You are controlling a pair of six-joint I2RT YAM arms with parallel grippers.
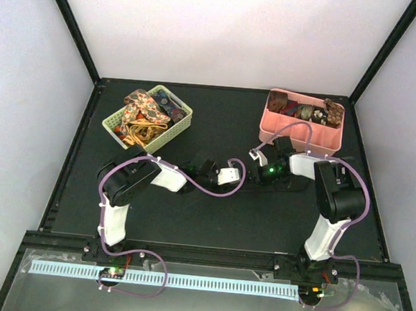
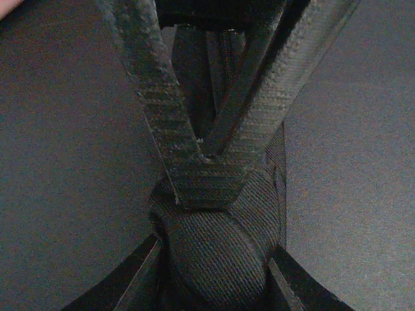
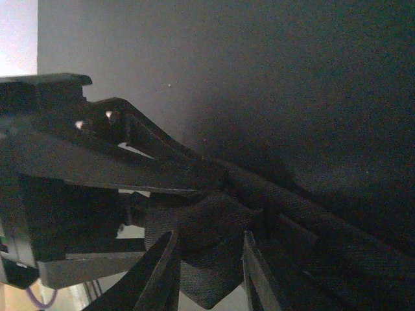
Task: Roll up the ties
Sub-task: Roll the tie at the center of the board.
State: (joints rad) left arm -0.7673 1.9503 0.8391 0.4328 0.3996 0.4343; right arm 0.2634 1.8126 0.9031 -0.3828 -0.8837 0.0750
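Note:
A dark, finely ribbed tie [image 2: 217, 249] is wound into a small coil on the black mat. In the left wrist view my left gripper [image 2: 214, 278] is shut on that coil, one finger against each side. My right gripper's fingers [image 2: 259, 129] reach down onto the coil's top from above. In the right wrist view my right gripper [image 3: 211, 272] is partly open around a fold of the same tie [image 3: 207, 236]. The tie's loose strip [image 3: 311, 223] trails off to the right. From above, the left gripper [image 1: 232, 183] and right gripper [image 1: 261, 173] meet at mid-table. There the dark tie is hard to make out.
A green basket [image 1: 113, 128] at the back left holds several loose patterned ties [image 1: 145, 111]. A pink bin [image 1: 324, 141] at the back right holds rolled ties [image 1: 312, 112]. Purple cables loop along both arms. Raised black rails edge the mat.

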